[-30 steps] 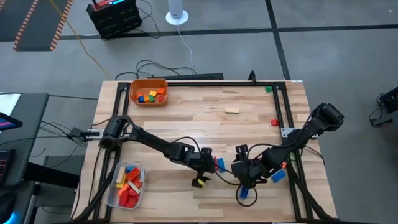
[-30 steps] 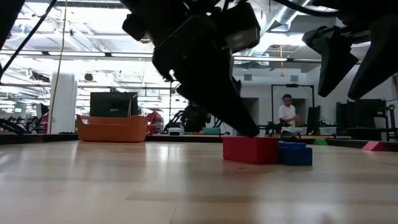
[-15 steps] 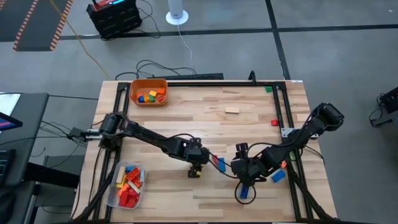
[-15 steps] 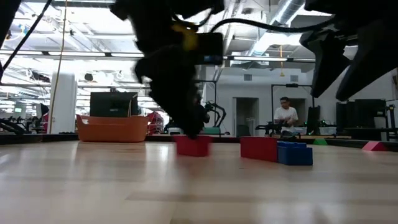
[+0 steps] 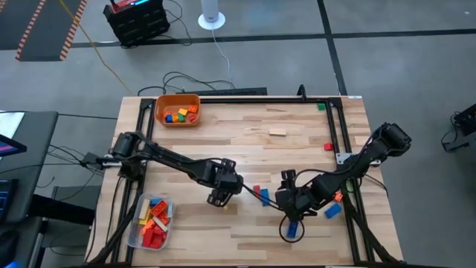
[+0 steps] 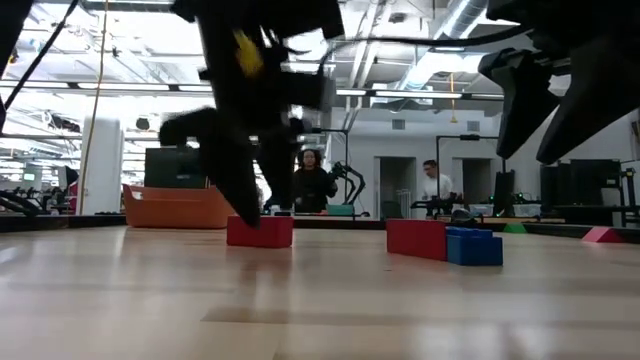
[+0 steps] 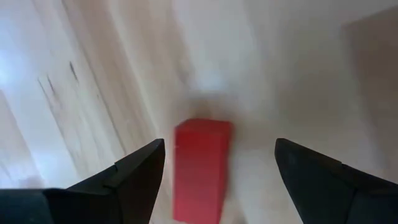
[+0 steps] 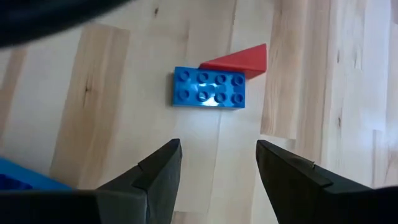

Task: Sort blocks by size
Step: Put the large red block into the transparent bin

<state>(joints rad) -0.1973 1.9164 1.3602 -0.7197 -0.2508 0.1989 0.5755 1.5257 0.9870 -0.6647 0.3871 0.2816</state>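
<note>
My left gripper point(image 5: 218, 196) stands open near the table's middle, slanting down over a small red block point(image 6: 259, 231) that lies flat on the table. In the left wrist view the block point(image 7: 200, 168) sits between the two fingers, nearer one of them. To its right, another red block point(image 6: 415, 238) and a blue brick point(image 6: 474, 247) rest side by side on the table. My right gripper point(image 5: 285, 199) hangs open above the table, short of that blue brick point(image 8: 209, 87) and red block point(image 8: 239, 59), with nothing between its fingers. My left gripper straddles the red block from above, slanting down, while the block stays flat on the table. The block's side point(image 7: 178, 168) lies close by one finger point(image 7: 140, 174). I cannot tell whether that finger touches it.
An orange bin point(image 5: 177, 110) with blocks stands at the far left, and a clear tub point(image 5: 151, 222) of blocks at the near left. Loose blue bricks point(image 5: 292, 229) point(image 5: 332, 211) lie near the right gripper. A tan block point(image 5: 277, 132) and a red one point(image 5: 328, 147) lie farther back.
My left gripper has gone toward the table's left edge and tipped more steeply downward, staying open. A red block has slid left along the table with it, away from the red and blue pair, which stayed in place.
</note>
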